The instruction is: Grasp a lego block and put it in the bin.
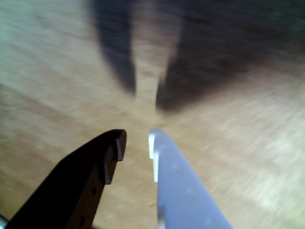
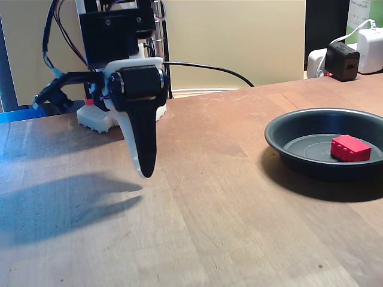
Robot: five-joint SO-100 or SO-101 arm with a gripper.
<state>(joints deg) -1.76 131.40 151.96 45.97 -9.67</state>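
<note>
Wood grain is streaking past in my wrist view, where the bare brown wooden tabletop (image 1: 248,157) is looking smeared and blurry below the two-finger gripper (image 1: 137,143). I am seeing its black finger (image 1: 81,186) on the left and its pale white finger (image 1: 183,191) on the right, with a narrow gap of table showing between the tips, so the jaws are standing slightly apart and are gripping nothing. Their dark twin shadow (image 1: 143,57) is falling on the wood beyond the tips. In my fixed view the gripper (image 2: 145,170) is hanging point-down above the table (image 2: 197,239), clear of the surface, on the left side of the picture, in front of the white robot base (image 2: 96,119). Well apart from it, at the right edge of that view, the wide shallow round dish of dark grey-black plastic, the bin (image 2: 287,140), is sitting on the wood. The small bright red studded plastic lego block (image 2: 350,148) is lying inside that bin, on its flat bottom toward the right side. Behind the bin, at the table's back edge, a black charger cube (image 2: 342,60) is standing beside a white adapter (image 2: 370,51).
</note>
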